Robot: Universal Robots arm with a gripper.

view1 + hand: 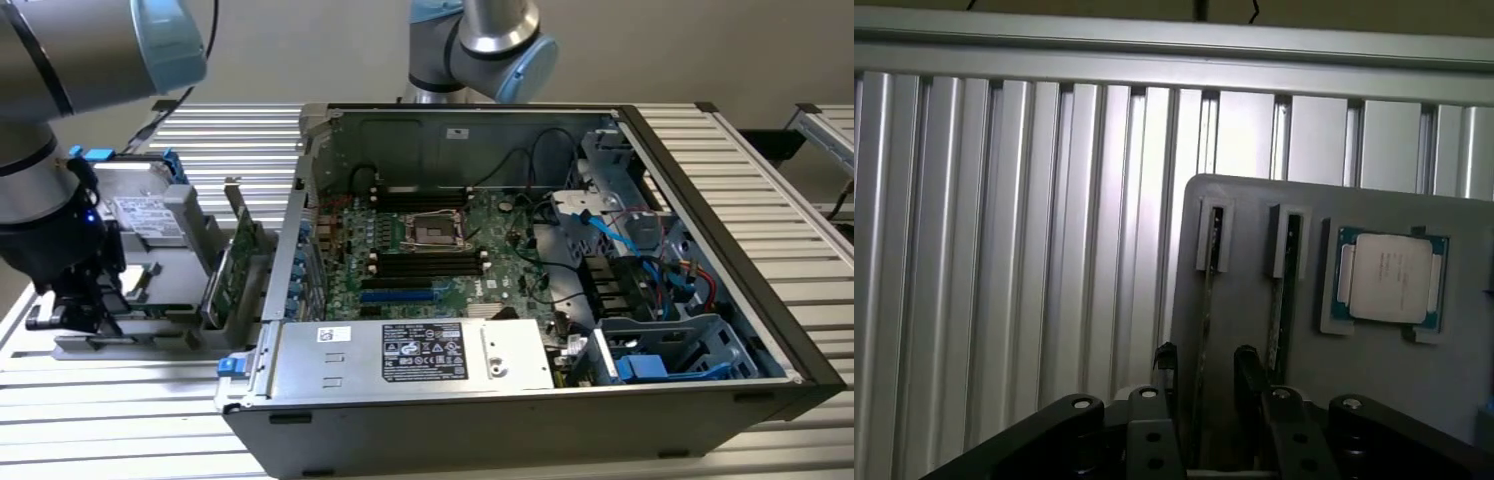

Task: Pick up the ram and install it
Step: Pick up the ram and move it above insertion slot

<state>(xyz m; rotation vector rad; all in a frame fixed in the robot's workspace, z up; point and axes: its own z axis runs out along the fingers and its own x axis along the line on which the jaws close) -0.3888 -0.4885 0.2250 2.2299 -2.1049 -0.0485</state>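
The hand [1206, 363] was seen spread astride the ram [1205, 300], slotted edgewise in the gray holder [1249, 205], at the computer case's [400, 440] nine o'clock in the exterior view.

Exterior view gives you bright, even light, shadows soft. Bench [747, 170] slats around computer case [534, 280] pale, near washed out. Inside case, shade deepens toward far wall. Soft sheen on silver power supply [414, 355] at case's near edge. Wrist view dimmer: you get glare streaks along slats, end effector [1204, 362] in dark silhouette.
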